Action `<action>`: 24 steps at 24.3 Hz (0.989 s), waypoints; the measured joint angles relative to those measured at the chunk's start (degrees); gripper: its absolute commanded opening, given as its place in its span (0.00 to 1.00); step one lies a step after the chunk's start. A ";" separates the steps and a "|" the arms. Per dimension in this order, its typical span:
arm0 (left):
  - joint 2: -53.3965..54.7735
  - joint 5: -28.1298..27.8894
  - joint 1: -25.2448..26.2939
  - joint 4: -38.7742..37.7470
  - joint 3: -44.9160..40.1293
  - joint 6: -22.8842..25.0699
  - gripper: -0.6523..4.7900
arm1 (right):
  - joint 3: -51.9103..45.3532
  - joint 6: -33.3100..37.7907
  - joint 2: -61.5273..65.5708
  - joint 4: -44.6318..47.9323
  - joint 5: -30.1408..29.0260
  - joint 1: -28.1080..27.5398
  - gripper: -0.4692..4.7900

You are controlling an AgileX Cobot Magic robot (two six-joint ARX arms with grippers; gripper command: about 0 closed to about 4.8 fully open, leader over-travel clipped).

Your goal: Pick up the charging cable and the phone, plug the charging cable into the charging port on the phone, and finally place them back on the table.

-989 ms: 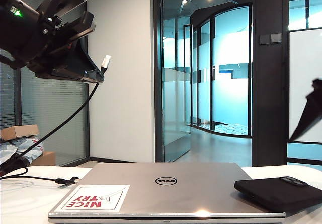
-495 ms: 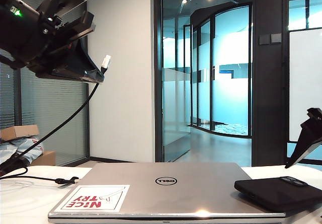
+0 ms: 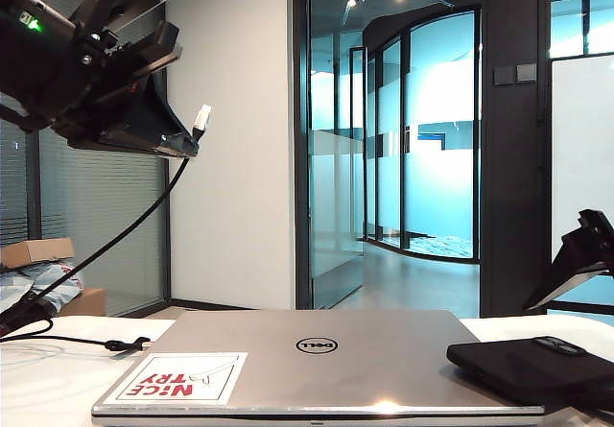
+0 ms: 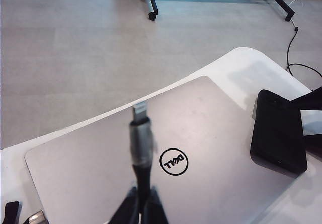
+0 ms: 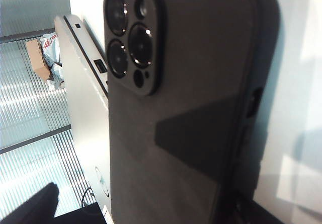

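R gripper (image 3: 581,254) lowered beside phone (image 3: 532,365), jaws wide; laptop (image 3: 317,360) alongside.

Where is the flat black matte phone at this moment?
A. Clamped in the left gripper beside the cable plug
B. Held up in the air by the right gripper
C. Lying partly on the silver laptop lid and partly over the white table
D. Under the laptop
C: the flat black matte phone lies across the corner of the silver laptop, camera bump up, while the open right gripper is at its side and the left gripper holds the black charging cable.
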 measured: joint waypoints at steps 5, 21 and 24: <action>0.00 0.00 0.02 0.02 0.00 0.00 0.11 | 0.02 0.04 0.02 0.74 2.05 0.07 0.93; 0.00 0.00 0.02 0.02 0.00 -0.02 0.11 | 2.99 -0.24 2.67 1.75 2.36 0.07 0.92; 0.00 0.00 0.00 0.02 0.00 0.00 0.11 | 2.93 -5.09 2.69 1.68 1.51 0.15 0.92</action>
